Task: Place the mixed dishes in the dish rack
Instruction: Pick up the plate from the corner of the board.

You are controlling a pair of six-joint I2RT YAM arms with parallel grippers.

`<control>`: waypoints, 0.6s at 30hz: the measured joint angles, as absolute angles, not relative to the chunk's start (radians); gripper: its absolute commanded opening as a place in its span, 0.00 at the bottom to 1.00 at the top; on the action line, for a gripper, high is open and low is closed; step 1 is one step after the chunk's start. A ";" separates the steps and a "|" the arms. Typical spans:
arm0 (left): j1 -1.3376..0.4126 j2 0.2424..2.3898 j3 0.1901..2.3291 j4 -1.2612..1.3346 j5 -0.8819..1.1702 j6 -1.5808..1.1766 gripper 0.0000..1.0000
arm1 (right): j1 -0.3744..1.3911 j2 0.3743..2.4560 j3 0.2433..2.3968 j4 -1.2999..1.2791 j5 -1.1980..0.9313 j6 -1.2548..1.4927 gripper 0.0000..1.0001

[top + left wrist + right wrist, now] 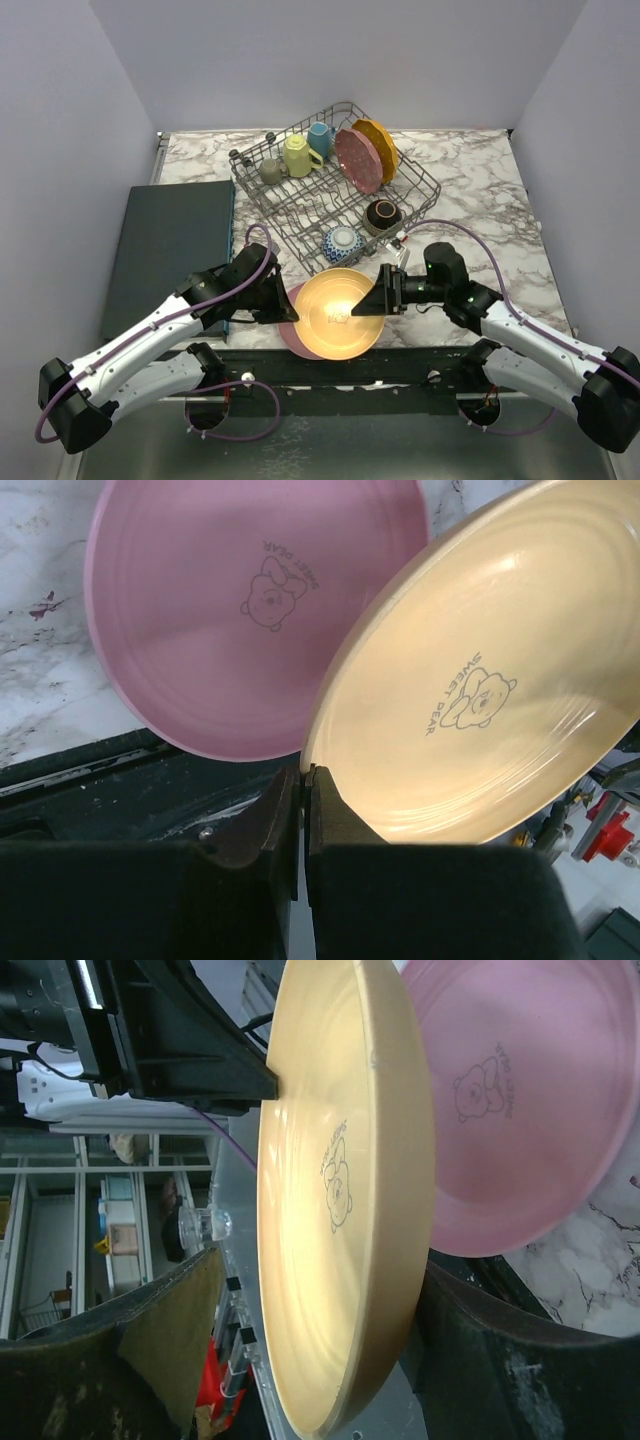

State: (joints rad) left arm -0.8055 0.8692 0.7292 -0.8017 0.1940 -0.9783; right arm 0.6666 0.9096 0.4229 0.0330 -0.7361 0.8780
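A peach plate (338, 312) (490, 680) (340, 1210) hangs tilted above the table's near edge. My left gripper (290, 305) (305, 772) is shut on its left rim. My right gripper (372, 300) (320, 1270) stands open, its jaws on either side of the plate's right rim, with a gap on the face side. Under it a pink plate (292, 335) (250, 610) (520, 1110) lies flat on the marble. The dish rack (420, 185) at the back holds yellow (297, 155), blue (320, 137) and olive (270, 170) mugs, a pink scalloped plate (358, 160), an orange plate (378, 145), a dark brown bowl (383, 214) and a blue-patterned bowl (343, 241).
A dark flat mat (170, 250) lies left of the rack. Grey walls close in the table on the left, right and back. Purple cables loop off both arms beside the rack's near corner.
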 measured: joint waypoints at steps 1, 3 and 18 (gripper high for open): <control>-0.805 0.868 0.729 -0.802 0.194 -0.976 0.00 | 0.667 0.909 0.423 0.034 -0.736 0.882 0.73; -0.805 0.867 0.729 -0.802 0.192 -0.973 0.00 | 0.667 0.908 0.423 0.034 -0.736 0.887 0.72; -0.807 0.830 0.729 -0.839 0.110 -0.960 0.00 | 0.667 0.883 0.427 0.006 -0.725 0.900 0.51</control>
State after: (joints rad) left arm -0.8066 0.8295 0.7292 -0.8387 0.1104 -0.9600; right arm 0.6666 0.8829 0.4274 0.0059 -0.7250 0.8997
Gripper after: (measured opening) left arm 0.079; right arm 0.560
